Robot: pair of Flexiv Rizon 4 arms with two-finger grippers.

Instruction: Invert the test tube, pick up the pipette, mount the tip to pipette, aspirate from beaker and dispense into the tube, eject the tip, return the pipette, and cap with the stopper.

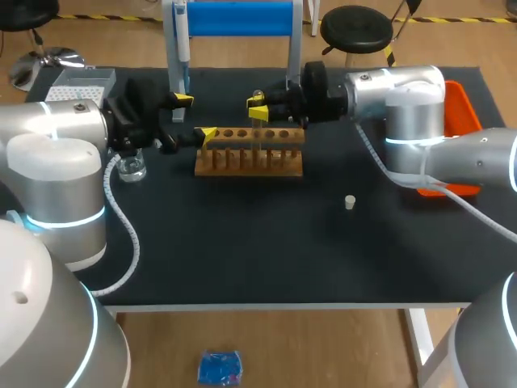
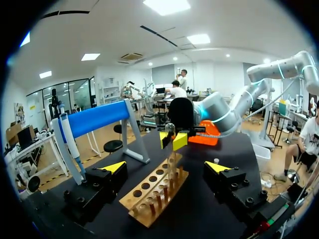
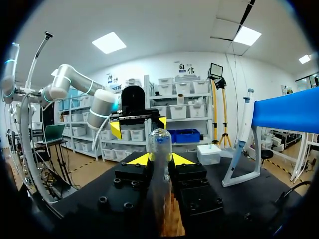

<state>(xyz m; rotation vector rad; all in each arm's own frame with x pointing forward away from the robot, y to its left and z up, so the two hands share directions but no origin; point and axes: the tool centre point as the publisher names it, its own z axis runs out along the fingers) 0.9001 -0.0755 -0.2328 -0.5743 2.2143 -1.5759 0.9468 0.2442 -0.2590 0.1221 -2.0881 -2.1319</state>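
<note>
One test tube (image 3: 159,149), long axis vertical, is clamped between the fingers of the right gripper (image 1: 258,108) over the rack (image 1: 249,158) — the left gripper (image 1: 195,117) stands open, empty, at the rack's left end.

- Test tube (image 1: 258,95): clear glass, upright, upper middle, gripped by the right gripper (image 1: 258,108).
- Pipette (image 1: 182,44): hanging upright, top, left of centre.
- Beaker (image 1: 131,168): clear, standing, left.
- Stopper (image 1: 350,202): small, pale, right of centre.
</note>
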